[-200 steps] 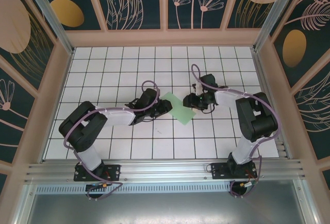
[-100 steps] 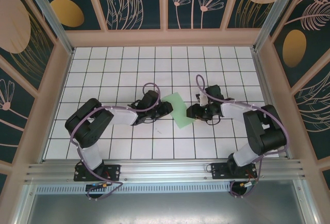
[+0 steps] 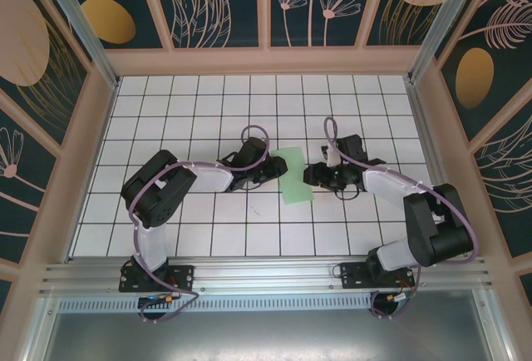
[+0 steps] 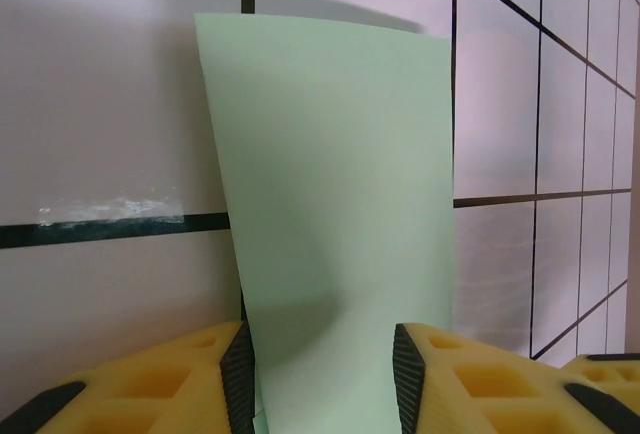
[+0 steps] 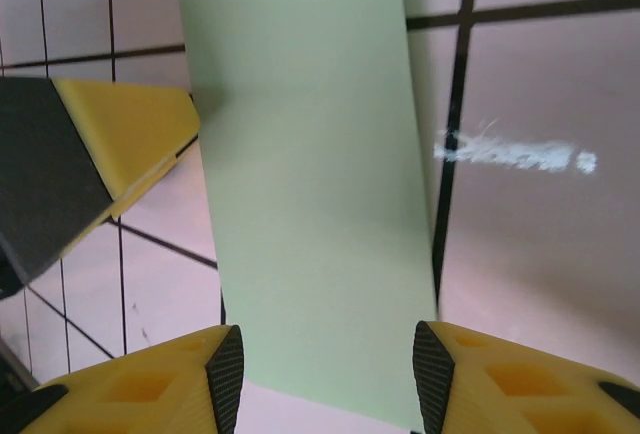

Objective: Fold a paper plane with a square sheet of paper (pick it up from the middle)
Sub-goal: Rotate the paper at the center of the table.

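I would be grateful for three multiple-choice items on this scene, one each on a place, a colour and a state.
1. Where is the sheet of paper?
A. At the table's far left corner
B. Between the two grippers, mid-table
C. On the near metal rail

2. What colour is the sheet?
A. Red
B. Black
C. Pale green

3. How do the left gripper's fingers stand?
A. Apart, with the sheet between them
B. Pressed together on nothing
C. Apart, around a pen

Answers:
1. B: the top view shows the sheet of paper on the table between the left gripper and the right gripper.
2. C: it is pale green in every view.
3. A: the left wrist view shows the yellow fingers on either side of the sheet.
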Motion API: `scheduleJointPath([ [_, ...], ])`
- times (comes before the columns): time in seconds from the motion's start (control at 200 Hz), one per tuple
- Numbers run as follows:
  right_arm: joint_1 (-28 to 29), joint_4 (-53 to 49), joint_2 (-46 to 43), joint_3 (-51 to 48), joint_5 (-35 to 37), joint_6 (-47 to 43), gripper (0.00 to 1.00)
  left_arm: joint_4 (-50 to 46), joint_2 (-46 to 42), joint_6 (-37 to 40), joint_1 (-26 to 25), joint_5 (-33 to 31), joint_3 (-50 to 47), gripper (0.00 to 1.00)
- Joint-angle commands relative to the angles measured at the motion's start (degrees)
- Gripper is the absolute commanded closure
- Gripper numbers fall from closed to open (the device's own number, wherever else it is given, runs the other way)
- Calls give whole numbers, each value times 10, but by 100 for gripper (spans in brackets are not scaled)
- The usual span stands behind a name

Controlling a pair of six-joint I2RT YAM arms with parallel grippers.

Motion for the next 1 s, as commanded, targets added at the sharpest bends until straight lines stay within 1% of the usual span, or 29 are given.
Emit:
scheduleJointPath([
  [0.0,-8,5,16,19,19,12,49,-26,8,20,3,7,22,56],
  [0.16,-8,32,34,14,-5,23,50,-70,-27,31,2,-40,5,57],
  [0.255,-7,42,43,12,-12,23,50,-74,-51,39,1,-51,-12,67],
  [0.305,-8,46,48,14,-15,22,50,-71,-58,48,0,-46,-12,75],
  [0.425,-8,55,59,19,-18,22,50,-76,-58,71,-5,-28,-3,83],
  [0.681,-8,64,82,34,-28,15,50,-44,-11,80,-5,39,40,86],
  [0.856,-9,70,93,32,-30,14,50,-50,14,64,-5,34,42,88],
  [0.991,-8,73,97,28,-37,13,50,-54,15,61,-5,27,30,89],
])
